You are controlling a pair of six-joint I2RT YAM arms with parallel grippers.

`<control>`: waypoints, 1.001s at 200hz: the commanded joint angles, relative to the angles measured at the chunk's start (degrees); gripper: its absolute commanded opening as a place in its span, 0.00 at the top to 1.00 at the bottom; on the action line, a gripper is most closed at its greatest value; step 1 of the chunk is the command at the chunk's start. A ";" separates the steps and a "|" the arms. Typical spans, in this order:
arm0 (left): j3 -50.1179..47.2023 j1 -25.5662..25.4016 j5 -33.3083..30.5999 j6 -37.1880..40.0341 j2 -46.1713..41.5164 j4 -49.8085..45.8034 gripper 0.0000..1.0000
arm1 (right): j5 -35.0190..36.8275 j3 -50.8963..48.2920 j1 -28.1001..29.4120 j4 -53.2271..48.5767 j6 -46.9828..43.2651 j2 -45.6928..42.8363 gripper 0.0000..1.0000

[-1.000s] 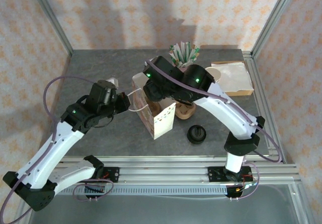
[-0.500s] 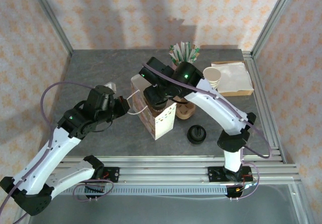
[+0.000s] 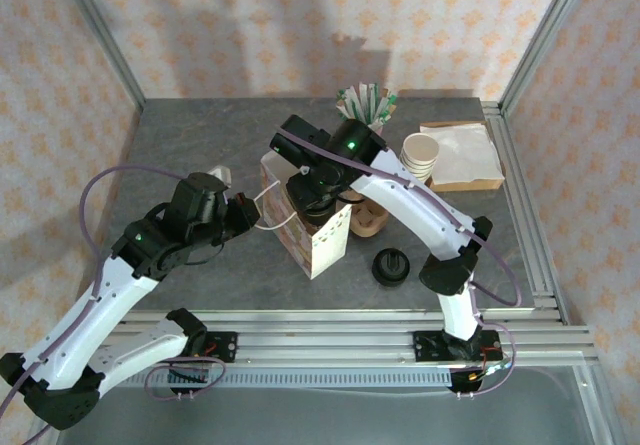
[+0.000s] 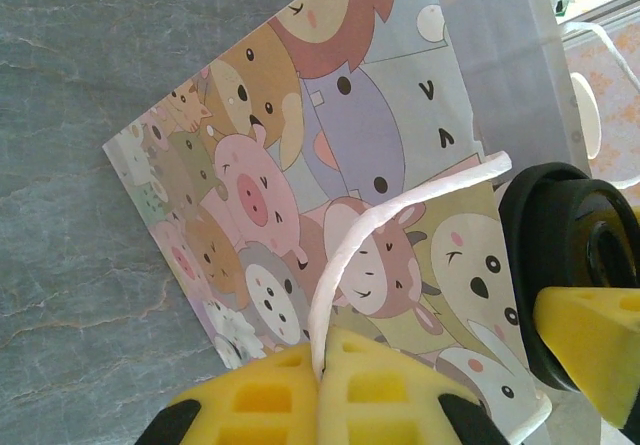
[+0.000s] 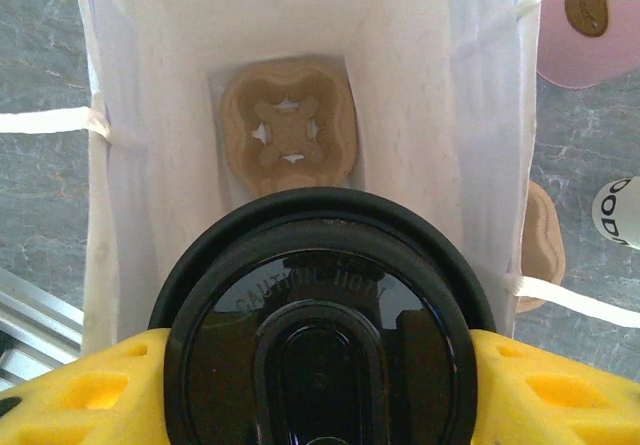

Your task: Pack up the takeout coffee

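Note:
The takeout coffee [image 5: 325,315], a cup under a round black lid, is clamped between the yellow pads of my right gripper [image 5: 325,380]. It hangs over the open mouth of the paper bag [image 5: 420,85]. A brown cardboard cup carrier [image 5: 290,125] lies on the bag's floor. My left gripper [image 4: 322,370] is shut on the bag's white handle [image 4: 370,230] and holds it out to the left. The bag's cartoon-animal side [image 4: 300,165] faces that camera, with the black lid [image 4: 560,265] at its right. From above, the right gripper [image 3: 310,190] covers the bag [image 3: 322,245].
A loose black lid [image 3: 391,265] lies right of the bag. A brown carrier piece [image 3: 367,223] sits just behind the lid. At the back right stand a stack of cream cups [image 3: 421,153], a napkin tray [image 3: 465,157] and a holder of sachets [image 3: 366,105].
The right arm has come down over the bag's mouth with the cup, uncovering more of the stack of cream cups. The left gripper still holds the handle, almost unmoved.

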 commanded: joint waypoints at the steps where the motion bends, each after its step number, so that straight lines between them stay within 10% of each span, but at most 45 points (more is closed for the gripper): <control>1: -0.39 -0.67 -0.82 -0.50 -0.78 -0.36 1.00 | -0.27 0.75 -0.06 -4.14 1.07 0.62 0.37; 200: -0.89 -0.71 -1.36 -0.37 -1.55 -1.06 1.00 | -4.63 -5.87 -1.43 -0.36 -2.02 2.03 0.38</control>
